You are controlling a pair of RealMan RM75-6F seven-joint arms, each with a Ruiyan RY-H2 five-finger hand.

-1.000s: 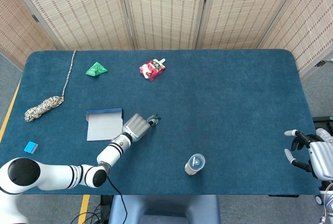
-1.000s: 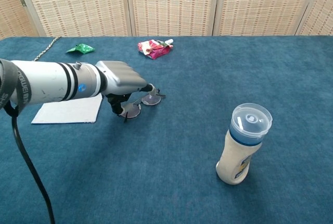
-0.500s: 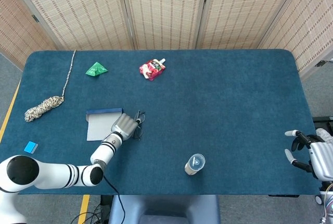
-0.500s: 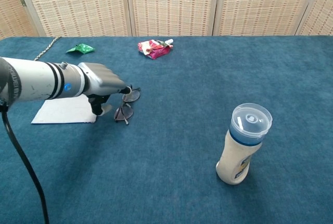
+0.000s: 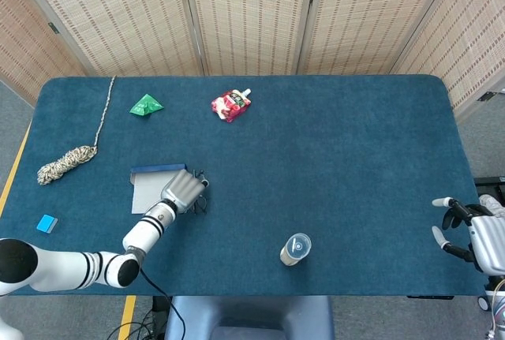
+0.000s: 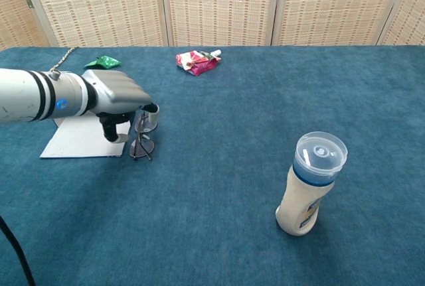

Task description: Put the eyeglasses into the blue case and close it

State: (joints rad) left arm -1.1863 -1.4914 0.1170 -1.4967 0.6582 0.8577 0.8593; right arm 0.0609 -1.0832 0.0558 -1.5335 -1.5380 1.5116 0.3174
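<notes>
My left hand (image 5: pixel 179 190) (image 6: pixel 118 97) grips the dark-rimmed eyeglasses (image 6: pixel 143 135) (image 5: pixel 200 199), which rest on the cloth. The hand hovers at the right edge of the open blue case (image 5: pixel 152 186) (image 6: pixel 83 138), whose pale inside faces up and whose blue lid edge shows at the far side. My right hand (image 5: pixel 460 229) rests at the table's right edge with fingers apart and nothing in them; the chest view does not show it.
A capped bottle (image 5: pixel 295 248) (image 6: pixel 308 182) stands at the front centre. A red snack pouch (image 5: pixel 230 104) (image 6: pixel 196 60) and a green packet (image 5: pixel 146 105) lie at the back. A coiled rope (image 5: pixel 66 162) and a small blue block (image 5: pixel 47 223) lie at the left.
My left hand has dragged the eyeglasses leftward, from the open cloth to the case's right edge. The right hand has stayed still.
</notes>
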